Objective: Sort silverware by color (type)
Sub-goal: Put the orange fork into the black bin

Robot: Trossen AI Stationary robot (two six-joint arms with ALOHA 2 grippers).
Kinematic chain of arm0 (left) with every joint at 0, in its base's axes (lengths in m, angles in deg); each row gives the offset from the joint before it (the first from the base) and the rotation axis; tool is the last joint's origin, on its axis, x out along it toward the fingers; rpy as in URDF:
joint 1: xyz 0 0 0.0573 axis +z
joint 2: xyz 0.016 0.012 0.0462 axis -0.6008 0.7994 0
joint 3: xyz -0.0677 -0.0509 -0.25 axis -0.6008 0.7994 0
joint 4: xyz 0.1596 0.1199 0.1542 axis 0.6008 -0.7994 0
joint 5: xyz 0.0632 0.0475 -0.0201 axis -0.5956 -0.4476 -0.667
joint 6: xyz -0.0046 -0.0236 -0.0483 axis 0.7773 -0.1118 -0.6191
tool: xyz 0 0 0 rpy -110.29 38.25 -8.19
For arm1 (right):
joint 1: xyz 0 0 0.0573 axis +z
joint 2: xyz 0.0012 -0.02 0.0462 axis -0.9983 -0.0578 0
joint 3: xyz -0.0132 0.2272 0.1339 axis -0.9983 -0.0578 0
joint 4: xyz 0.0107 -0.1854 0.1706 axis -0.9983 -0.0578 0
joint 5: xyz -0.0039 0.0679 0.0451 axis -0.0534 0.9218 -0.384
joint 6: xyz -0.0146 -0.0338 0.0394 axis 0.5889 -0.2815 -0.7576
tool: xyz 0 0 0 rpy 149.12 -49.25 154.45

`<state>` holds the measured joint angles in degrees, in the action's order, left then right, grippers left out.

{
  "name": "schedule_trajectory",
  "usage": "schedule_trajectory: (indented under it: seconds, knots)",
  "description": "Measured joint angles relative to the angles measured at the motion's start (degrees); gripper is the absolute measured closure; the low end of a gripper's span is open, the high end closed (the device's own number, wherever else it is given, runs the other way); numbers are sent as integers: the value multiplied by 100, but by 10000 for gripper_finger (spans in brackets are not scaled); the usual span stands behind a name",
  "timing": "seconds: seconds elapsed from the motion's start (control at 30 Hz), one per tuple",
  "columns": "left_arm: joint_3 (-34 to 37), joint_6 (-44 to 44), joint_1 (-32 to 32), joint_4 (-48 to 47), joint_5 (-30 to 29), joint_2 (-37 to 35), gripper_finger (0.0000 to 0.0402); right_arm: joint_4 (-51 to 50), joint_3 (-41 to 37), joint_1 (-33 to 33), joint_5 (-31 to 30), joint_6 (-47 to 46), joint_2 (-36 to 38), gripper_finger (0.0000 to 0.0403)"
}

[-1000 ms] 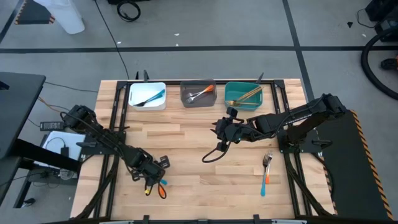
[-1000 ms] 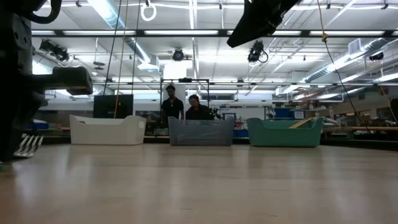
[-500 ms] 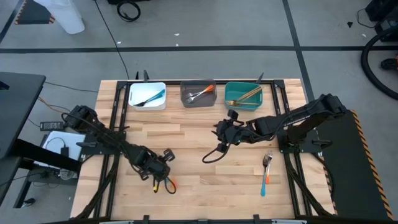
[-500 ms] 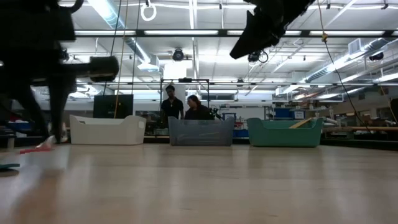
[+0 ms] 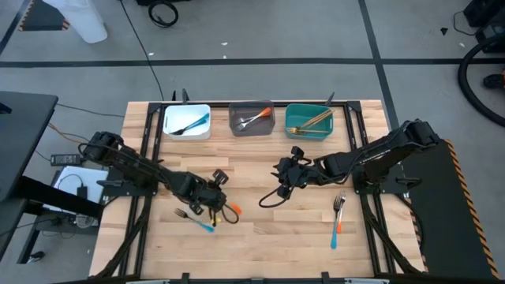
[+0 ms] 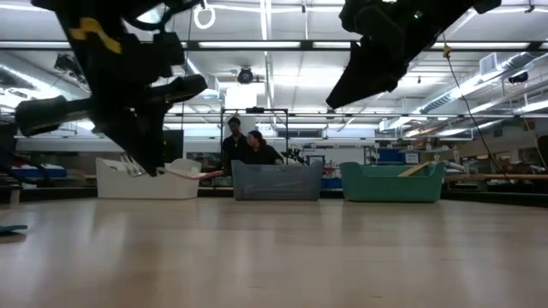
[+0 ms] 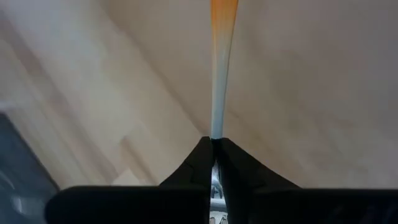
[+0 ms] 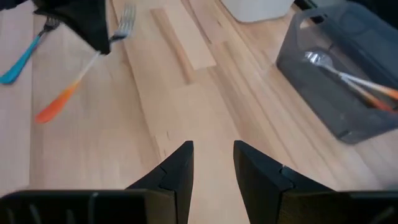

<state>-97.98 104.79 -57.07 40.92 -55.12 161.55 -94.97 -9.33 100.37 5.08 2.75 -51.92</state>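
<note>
The left end effector point(image 5: 215, 203) was closed on an orange-handled fork point(image 5: 230, 208), gripped near the head and held just above the worktop point(image 5: 252, 229) at the left-centre. A blue-handled fork point(image 5: 195, 220) lay on the worktop just beside it, toward the near edge. The right end effector point(image 5: 282, 173) hung over the centre of the worktop with its fingers parted and nothing between them. A second orange-handled fork and a second blue-handled fork point(image 5: 338, 217) lay side by side well apart on the right side. Along the far edge stood three bins in a row: the white bin point(image 5: 187, 131) held a blue-handled utensil point(image 5: 192, 123), the grey bin point(image 5: 251, 128) held orange-handled utensils point(image 5: 256, 117), and the teal bin point(image 5: 308, 130) held gold utensils point(image 5: 316, 119). The left wrist view showed the closed fingers point(image 7: 200, 163) pinching the silver shaft, with the orange handle running away from them; the fork head was hidden behind the fingers. The right wrist view showed the open gap between its own fingers point(image 8: 172, 168), the grey bin with its contents, and the left end effector carrying the fork by the head. In the low view the held fork appeared only as a thin line under the left end effector, the bin contents were mostly hidden by the bin walls, and two persons point(image 6: 248, 149) stood behind the grey bin.
</note>
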Motion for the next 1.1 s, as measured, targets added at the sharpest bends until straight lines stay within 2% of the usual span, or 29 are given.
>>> schedule_trajectory:
  seconds: [0.13,0.37,0.63,0.87,1.1]
  knots:
    - [-2,-259,375,124,201,-4,379,276,-11,206,-18,191,0,279]
    - [-7,-756,1046,441,1177,-4,379,555,-6,619,-588,749,0,288]
    - [-7,-1687,1614,920,2401,-7,379,569,-4,767,-619,964,-67,300]
    - [-9,-2506,2040,1180,3281,-13,379,993,21,921,-675,1629,-709,301]
    - [-9,-3208,2477,1289,3986,-13,379,1030,432,947,-1153,2087,-1321,301]
